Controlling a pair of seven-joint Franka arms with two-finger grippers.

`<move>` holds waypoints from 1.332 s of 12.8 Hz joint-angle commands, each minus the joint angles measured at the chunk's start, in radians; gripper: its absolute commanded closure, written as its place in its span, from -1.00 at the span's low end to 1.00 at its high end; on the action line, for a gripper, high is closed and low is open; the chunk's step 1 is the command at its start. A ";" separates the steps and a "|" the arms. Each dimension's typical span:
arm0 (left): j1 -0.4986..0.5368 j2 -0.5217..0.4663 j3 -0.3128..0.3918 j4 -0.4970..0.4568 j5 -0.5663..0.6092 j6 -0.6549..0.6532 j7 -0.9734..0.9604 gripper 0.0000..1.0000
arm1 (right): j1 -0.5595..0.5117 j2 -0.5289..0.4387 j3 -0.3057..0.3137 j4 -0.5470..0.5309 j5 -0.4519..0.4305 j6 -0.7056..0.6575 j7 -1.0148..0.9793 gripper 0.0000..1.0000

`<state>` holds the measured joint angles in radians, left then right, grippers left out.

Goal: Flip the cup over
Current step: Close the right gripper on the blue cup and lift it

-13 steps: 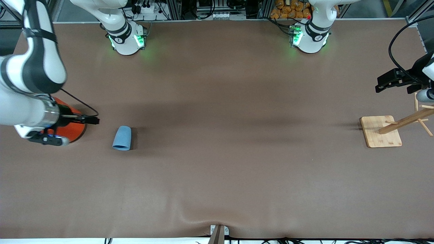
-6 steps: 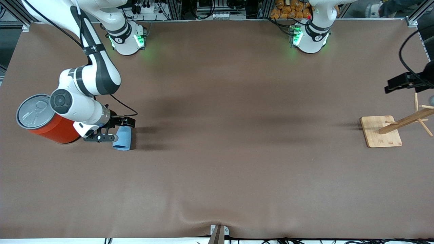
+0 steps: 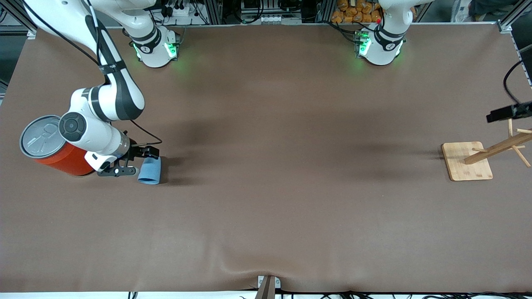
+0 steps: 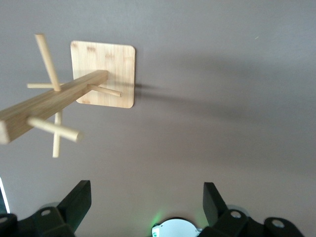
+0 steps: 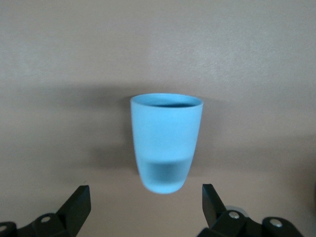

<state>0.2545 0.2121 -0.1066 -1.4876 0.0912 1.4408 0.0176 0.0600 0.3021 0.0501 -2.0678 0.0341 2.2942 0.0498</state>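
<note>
Front view: the cup [image 3: 149,170] lies on its side on the tabletop [image 3: 266,199], rim toward the camera. Just beside it sits the right gripper [image 3: 132,161] — spread wide, empty — with an orange can [image 3: 52,145] next. Left gripper [image 4: 145,210] hangs wide open over a wooden rack [image 3: 478,155].

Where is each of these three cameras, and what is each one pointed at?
Front view: high across the table, facing both arm bases; shows the right pincer at the cup, beside the orange can.
Left wrist view: on the left arm, looking down at the wooden rack; its open left pincer shows.
Right wrist view: on the right arm, facing the cup, fingers apart.
Shared: front and right wrist views both show the cup.
</note>
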 commanded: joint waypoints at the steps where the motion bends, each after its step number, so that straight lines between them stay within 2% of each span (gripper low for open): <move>1: 0.031 0.070 -0.008 0.026 0.025 0.000 -0.001 -1.00 | -0.019 0.038 0.008 -0.011 -0.036 0.068 -0.013 -1.00; 7: 0.034 0.174 -0.015 0.027 0.022 0.113 0.015 -1.00 | -0.022 0.121 0.007 -0.011 -0.054 0.191 -0.013 -1.00; 10: 0.032 0.178 -0.022 0.027 0.019 0.127 -0.008 -1.00 | -0.022 0.150 0.007 -0.008 -0.057 0.217 -0.011 -1.00; 11: 0.022 0.176 -0.028 0.023 0.025 0.125 -0.025 -1.00 | -0.022 0.160 0.007 -0.005 -0.065 0.218 -0.013 -0.85; 12: 0.005 0.174 -0.027 0.023 0.028 0.107 -0.045 -1.00 | -0.023 0.160 0.007 -0.005 -0.089 0.223 -0.013 -0.33; 13: 0.008 0.174 -0.027 0.023 0.045 0.074 -0.045 -1.00 | -0.023 0.160 0.007 -0.002 -0.104 0.217 -0.013 0.29; 14: 0.002 0.177 -0.028 0.027 0.082 0.044 -0.048 -1.00 | -0.020 0.157 0.008 0.011 -0.105 0.209 -0.011 0.72; 17: 0.005 0.171 -0.030 0.027 0.098 0.038 -0.047 -1.00 | 0.036 0.158 0.014 0.081 -0.099 0.153 -0.066 0.79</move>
<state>0.2582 0.3919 -0.1330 -1.4719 0.1726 1.5036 -0.0190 0.0590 0.4583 0.0590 -2.0336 -0.0455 2.4873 0.0166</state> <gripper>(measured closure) 0.000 0.198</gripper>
